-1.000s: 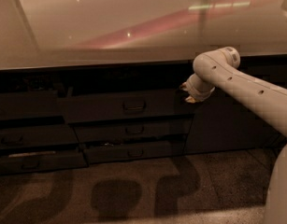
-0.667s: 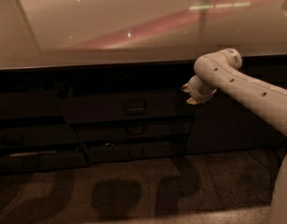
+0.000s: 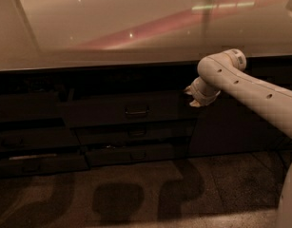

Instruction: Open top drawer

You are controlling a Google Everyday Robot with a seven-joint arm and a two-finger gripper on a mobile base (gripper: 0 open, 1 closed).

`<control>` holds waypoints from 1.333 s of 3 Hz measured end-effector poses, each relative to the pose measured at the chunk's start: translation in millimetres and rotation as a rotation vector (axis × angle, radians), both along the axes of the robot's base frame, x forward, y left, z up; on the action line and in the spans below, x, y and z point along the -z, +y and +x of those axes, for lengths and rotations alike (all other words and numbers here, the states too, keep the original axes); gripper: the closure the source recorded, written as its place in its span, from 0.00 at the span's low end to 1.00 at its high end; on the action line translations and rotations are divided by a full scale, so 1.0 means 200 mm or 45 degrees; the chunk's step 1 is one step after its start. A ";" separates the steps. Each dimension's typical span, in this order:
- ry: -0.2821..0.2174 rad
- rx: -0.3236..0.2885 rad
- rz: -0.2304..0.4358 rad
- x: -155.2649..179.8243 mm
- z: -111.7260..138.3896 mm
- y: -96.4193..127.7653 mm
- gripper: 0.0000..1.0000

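Tool (image 3: 193,97) sits at the end of the white arm (image 3: 250,87), just under the table (image 3: 112,32) edge and against the dark cabinet face. I cannot tell whether it is spread or pressed together, as its tip is lost in shadow.

Top drawer (image 3: 102,110) lies just left of the tool, with the front's right end beside it. Loop handle (image 3: 136,111) is further left, apart from the tool.

Risks, my judgement:
- The tool is off the handle, so a pull from here relies on the front's edge.
- In this gloom I could hook the shallower drawer (image 3: 131,133) below by mistake.

Drawer front is wide, flat and dark grey, and looks slightly open.
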State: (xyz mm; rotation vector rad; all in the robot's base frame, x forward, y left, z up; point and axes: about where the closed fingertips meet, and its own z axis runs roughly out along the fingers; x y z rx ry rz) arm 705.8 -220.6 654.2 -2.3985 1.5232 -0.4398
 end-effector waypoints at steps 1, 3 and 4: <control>0.017 -0.015 -0.012 0.00 -0.01 0.02 1.00; 0.017 -0.025 -0.012 0.00 -0.04 0.01 1.00; 0.017 -0.025 -0.012 -0.02 -0.04 0.01 1.00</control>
